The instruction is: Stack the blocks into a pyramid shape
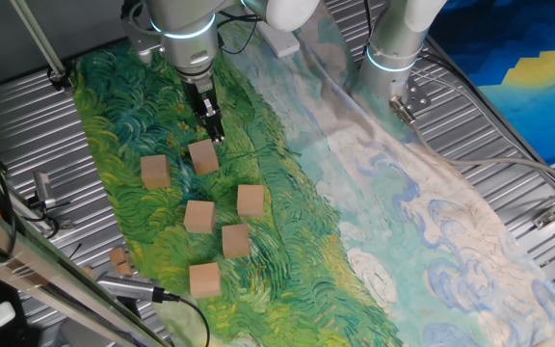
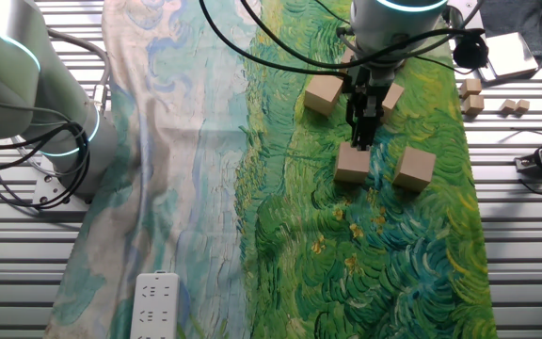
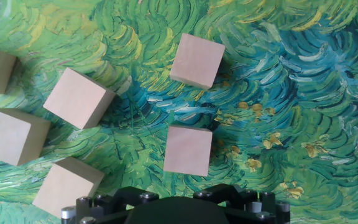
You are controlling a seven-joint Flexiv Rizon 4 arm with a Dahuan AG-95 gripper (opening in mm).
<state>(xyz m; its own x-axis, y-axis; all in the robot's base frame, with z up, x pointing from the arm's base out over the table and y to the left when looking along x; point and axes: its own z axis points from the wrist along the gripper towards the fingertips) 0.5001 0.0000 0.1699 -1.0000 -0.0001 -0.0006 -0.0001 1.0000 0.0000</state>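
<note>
1. Handling: the blocks (image 1: 203, 218) are judged to be light, stiff, unpainted wood cubes. No give is expected under the fingers, and no fragility worth noting. The flat faces are prob. a bit smooth, so a square, centred pinch on two opposite side faces is favoured (a corner-to-corner hold is likely to twist the cube).

2. Where they lie: six cubes are seen loose on the painted cloth (image 1: 287, 222), none stacked, all apart from each other. In one fixed view they are spread as a rough cluster: far block (image 1: 203, 156) nearest the arm, left block (image 1: 155, 172) beside it, then three in the middle and near block (image 1: 204, 280) closest to the camera. No pyramid base is laid yet.

3. Gripper (image 1: 212, 128): it is held fairly high, pointing down, just behind and well above the far block. Nothing is seen held in it. The jaws stand wide apart, though in both fixed views the fingers read as one dark shape (the hand view shows them spread on both sides of the housing).

4. Block vs. hand: in the hand view, the cube nearest the housing (image 3: 189, 150) sits just ahead of it, approx. on the centre line, faces nearly square to the frame. A second cube (image 3: 197, 61) lies further ahead, slightly rotated. Four others are off to the left.

5. Judgement: the nearest cube is the likely target; a fairly long descent w/ little wrist correction is prob. all that is called for.
</note>
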